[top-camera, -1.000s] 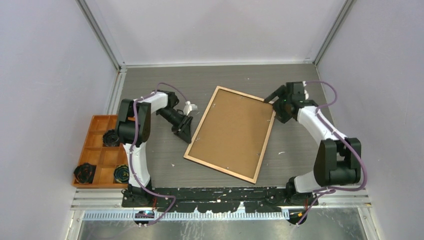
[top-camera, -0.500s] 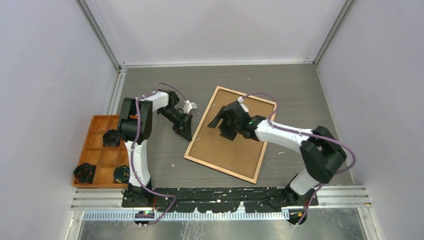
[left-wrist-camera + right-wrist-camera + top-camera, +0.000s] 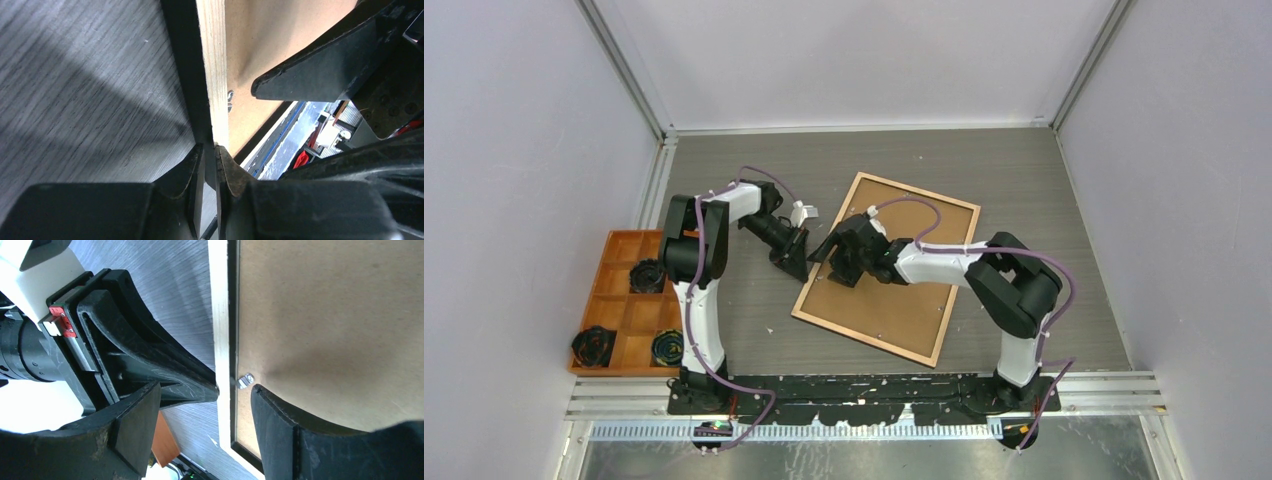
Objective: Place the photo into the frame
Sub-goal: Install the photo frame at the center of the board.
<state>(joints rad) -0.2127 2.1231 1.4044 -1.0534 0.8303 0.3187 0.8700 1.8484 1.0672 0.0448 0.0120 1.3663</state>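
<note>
The frame (image 3: 864, 341) lies back-up on the table, its light wood rails around a plain brown backing board (image 3: 904, 300). The photo is not visible. My left gripper (image 3: 797, 262) is shut, its tips against the outer side of the frame's left rail (image 3: 212, 75). My right gripper (image 3: 834, 262) is open and straddles that same rail (image 3: 220, 315), one finger over the table beside the left gripper (image 3: 150, 360), the other over the backing board (image 3: 325, 315). A small metal tab (image 3: 245, 380) sits on the board just ahead of the right gripper (image 3: 205, 410).
An orange compartment tray (image 3: 614, 236) with black rolls (image 3: 594, 345) sits at the table's left edge. Grey walls close in the table on three sides. The two grippers are close together at the frame's left rail.
My right arm has swung from the frame's far right corner across the backing board to the left rail. The left arm and the frame have stayed put.
</note>
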